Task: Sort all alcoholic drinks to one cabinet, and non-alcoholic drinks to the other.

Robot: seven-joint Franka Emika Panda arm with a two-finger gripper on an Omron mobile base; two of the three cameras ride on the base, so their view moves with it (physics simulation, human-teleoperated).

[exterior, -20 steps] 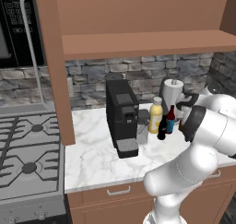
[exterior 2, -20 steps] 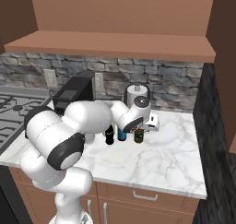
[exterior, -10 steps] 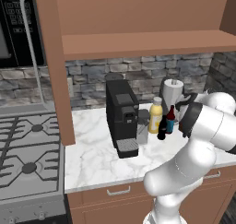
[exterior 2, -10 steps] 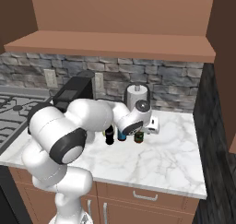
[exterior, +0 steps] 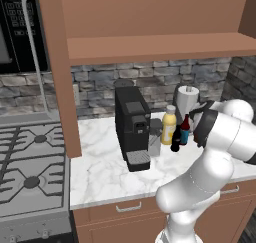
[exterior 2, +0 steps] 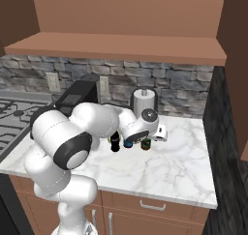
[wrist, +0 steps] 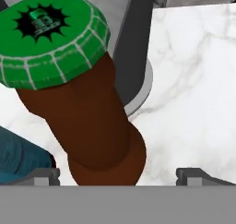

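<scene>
Brown bottle sits between spread end effector fingers; centre on the neck, clamp, lift straight off tabletop.

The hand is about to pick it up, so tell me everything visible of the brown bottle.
The brown bottle is brown glass with a long neck and a green crown cap bearing a black starburst mark. It stands upright on the white marble counter, beside the blue bottle and near the paper towel roll. The hand sits right above it, a fingertip on each side, not closed on it.
</scene>
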